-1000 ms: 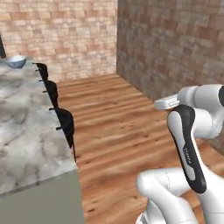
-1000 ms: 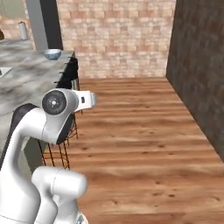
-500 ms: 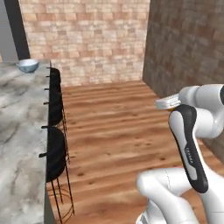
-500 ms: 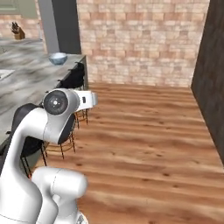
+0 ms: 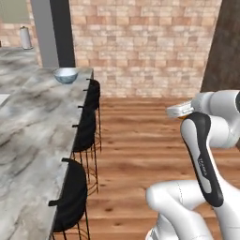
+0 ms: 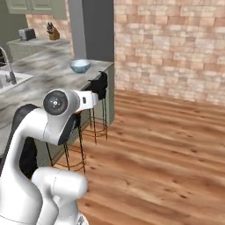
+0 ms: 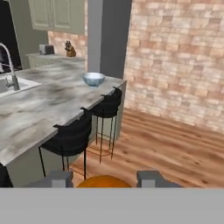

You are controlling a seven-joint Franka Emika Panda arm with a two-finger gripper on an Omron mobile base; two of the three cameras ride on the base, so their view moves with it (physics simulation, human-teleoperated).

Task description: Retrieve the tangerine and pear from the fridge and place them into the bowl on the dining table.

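In the hand view my gripper (image 7: 103, 179) is shut on the tangerine (image 7: 103, 182), an orange ball whose top shows between the two grey fingertips (image 7: 57, 178). The white bowl (image 7: 93, 79) with its bluish outside stands far ahead, near the end of the marble dining table (image 7: 43, 109). The bowl (image 5: 65, 75) and the table (image 5: 28, 126) show in the left base view, where the hand (image 5: 180, 110) is held high to the right over the wooden floor. The right base view shows the bowl (image 6: 80, 66) on the table (image 6: 44, 77) too. Pear and fridge are out of view.
Black stools (image 7: 72, 138) line the table's near side, (image 5: 86, 126). A sink with a faucet (image 7: 11, 74) is set into the tabletop at left. A grey pillar (image 7: 109, 39) and a brick wall (image 7: 175, 61) stand behind. Open wooden floor (image 6: 167, 145) lies to the right.
The whole picture has shifted as the base turns toward the table: bowl and stools slide rightward and appear nearer. The arm keeps its pose with the tangerine in the gripper.
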